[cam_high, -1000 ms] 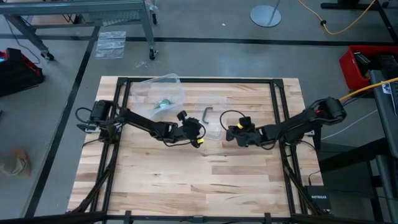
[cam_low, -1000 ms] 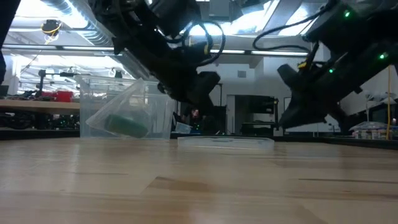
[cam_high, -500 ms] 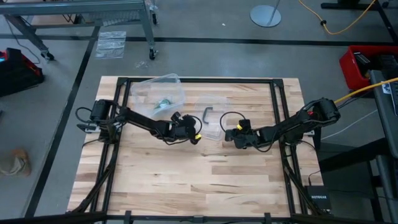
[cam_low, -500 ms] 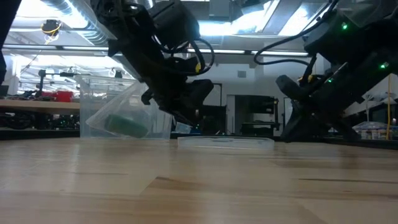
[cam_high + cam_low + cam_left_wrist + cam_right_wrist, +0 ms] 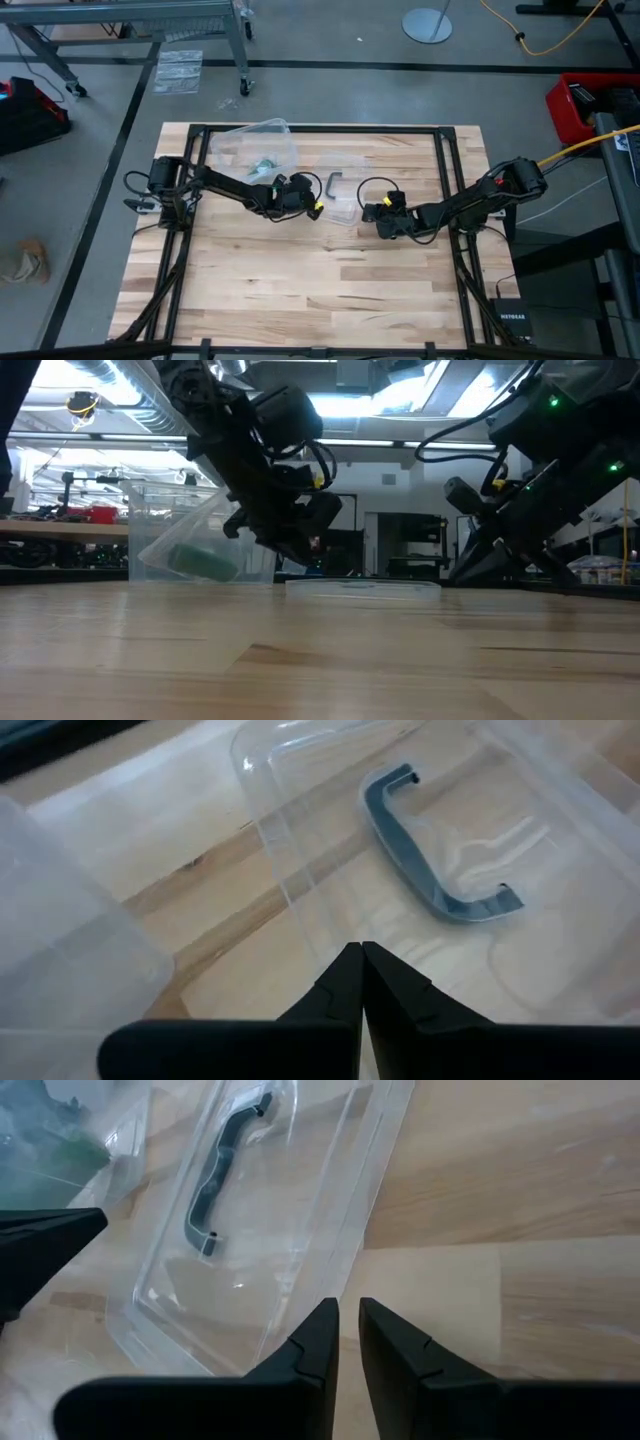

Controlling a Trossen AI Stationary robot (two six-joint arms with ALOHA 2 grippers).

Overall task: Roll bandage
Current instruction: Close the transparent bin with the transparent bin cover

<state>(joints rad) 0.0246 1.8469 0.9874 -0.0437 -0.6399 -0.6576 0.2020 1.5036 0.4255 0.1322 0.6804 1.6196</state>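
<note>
Lying between the shut left and slightly open right end effectors, a clear lid (image 5: 343, 205) with dark handle (image 5: 333, 184); bandage (image 5: 200, 558) sits inside clear tub (image 5: 262, 148).

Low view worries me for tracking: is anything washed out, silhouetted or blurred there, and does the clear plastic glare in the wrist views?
Low view: bright ceiling lights silhouette both arms; near table blurred. Left wrist view: mild sheen on the clear lid. Right wrist view: soft reflections, handle readable.

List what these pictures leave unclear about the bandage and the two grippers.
- Bandage: low view, blurred green shape behind the clear container's wall; rolled or loose, unclear.
- Left gripper: left wrist view, shut; whether it pinches the clear lid, unclear.
- Right gripper: right wrist view, lid contact unclear.
</note>
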